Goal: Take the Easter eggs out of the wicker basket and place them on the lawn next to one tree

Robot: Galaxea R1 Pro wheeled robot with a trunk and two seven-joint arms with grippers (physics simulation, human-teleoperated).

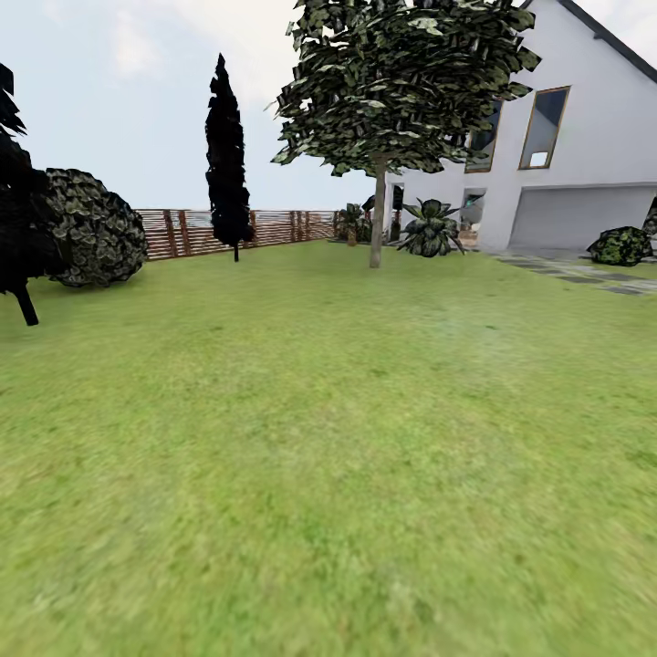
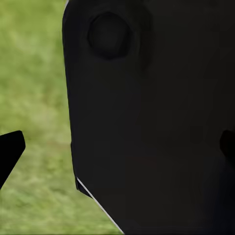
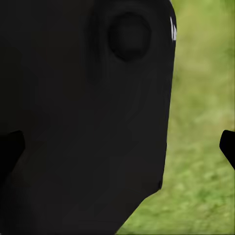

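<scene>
The lawn (image 1: 328, 438) spreads wide and green ahead of me. A tree (image 1: 376, 219) with a pale straight trunk and a mottled green crown stands at its far side, right of centre. The Easter eggs and the wicker basket are out of view. In the left wrist view my left gripper (image 2: 117, 149) is open, its dark fingertips (image 2: 10, 152) far apart, with a black part of the robot's body behind them. My right gripper (image 3: 117, 147) is open too, fingertips (image 3: 227, 147) wide apart and nothing held.
A thin black conifer (image 1: 228, 155) stands left of the tree before a wooden fence (image 1: 274, 228). A round bush (image 1: 91, 228) and another dark conifer (image 1: 18, 228) are at far left. A white house (image 1: 566, 182), a spiky plant (image 1: 431, 228) and stone slabs (image 1: 584, 272) lie right.
</scene>
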